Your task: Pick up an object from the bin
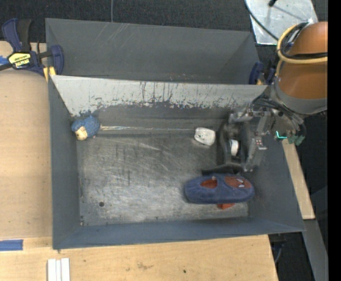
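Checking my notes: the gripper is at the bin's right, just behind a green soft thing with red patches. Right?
No: the camera view shows the soft thing blue, not green, with red patches, the gripper just behind it at the right of the bin.

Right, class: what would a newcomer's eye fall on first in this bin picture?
The arm's orange cover at the right, with the gripper hanging over the right side of the bin. Just in front of it lies a blue slipper-like thing with red patches; a small white object and a blue-and-tan one sit along the back wall.
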`<state>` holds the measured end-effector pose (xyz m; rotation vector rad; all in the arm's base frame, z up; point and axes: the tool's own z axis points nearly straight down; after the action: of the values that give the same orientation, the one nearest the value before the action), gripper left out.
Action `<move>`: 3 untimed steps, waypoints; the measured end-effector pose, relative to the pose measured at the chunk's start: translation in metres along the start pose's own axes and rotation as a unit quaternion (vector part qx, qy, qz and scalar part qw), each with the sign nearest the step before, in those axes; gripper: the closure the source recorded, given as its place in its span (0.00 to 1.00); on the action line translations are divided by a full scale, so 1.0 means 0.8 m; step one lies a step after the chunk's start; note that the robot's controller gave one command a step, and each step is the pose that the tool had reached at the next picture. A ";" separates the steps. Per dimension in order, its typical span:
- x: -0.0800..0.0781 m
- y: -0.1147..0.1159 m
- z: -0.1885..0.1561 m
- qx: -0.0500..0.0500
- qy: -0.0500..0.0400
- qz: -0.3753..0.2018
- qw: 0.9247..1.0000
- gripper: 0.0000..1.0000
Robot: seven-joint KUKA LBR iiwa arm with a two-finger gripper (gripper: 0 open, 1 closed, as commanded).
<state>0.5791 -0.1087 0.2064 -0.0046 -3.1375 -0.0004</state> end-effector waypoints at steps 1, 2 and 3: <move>0.054 0.053 0.166 -0.003 0.000 -0.025 1.000 0.00; 0.110 0.025 0.166 0.000 -0.014 -0.028 1.000 0.00; 0.080 0.046 0.167 0.002 -0.004 -0.065 0.998 0.00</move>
<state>0.5143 -0.0713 0.0732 0.1992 -3.1402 0.0060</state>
